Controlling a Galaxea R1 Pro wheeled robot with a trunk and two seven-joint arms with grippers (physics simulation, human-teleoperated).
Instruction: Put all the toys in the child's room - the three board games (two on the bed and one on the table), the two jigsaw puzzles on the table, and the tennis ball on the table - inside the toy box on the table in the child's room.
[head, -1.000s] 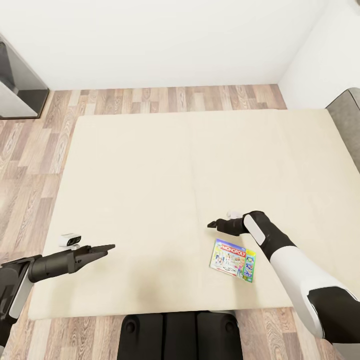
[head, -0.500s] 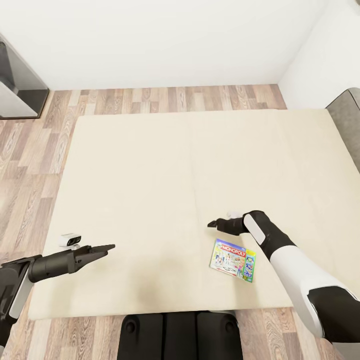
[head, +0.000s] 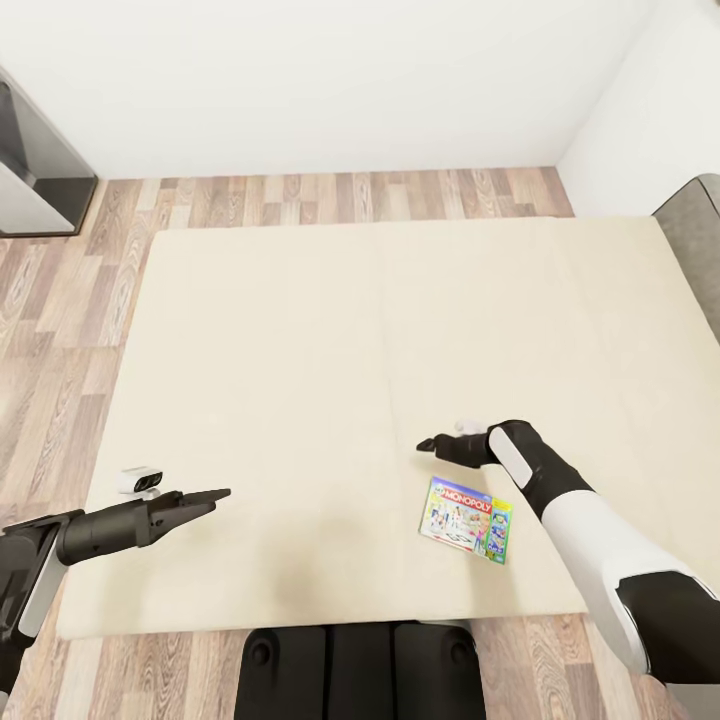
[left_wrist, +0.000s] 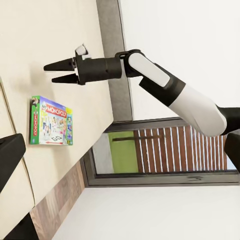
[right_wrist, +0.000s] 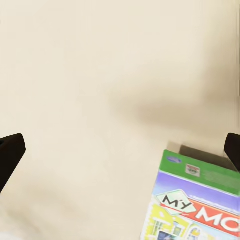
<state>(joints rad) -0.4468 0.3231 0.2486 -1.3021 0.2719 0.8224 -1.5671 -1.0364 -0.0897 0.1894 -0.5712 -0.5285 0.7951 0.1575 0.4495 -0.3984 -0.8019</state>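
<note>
head view: the bed (head: 300, 330) takes up most of the frame, and just one board game (head: 466, 520) (a Monopoly box) lies flat on it, around 5 o'clock near the close edge.
head view, right claw (head: 424, 444): hangs just beside the box's far side, not touching it, carrying nothing; can't tell the jaw gap from here.
head view, left claw (head: 219, 494): way off at 8 o'clock, well apart from the game, holding nothing; its fingers are spread wide open.
left wrist view: right claw (left_wrist: 50, 72) has its fingers spread, nothing between them, with the board game (left_wrist: 51, 122) lying near it on the bed (left_wrist: 45, 30).
right wrist view: board game (right_wrist: 195, 202) sits off toward one fingertip (right_wrist: 232, 149), not between the pair.
progress: I'd say this game isn't picked up yet, so grabbing it and getting it to the toy box is left to do.
</note>
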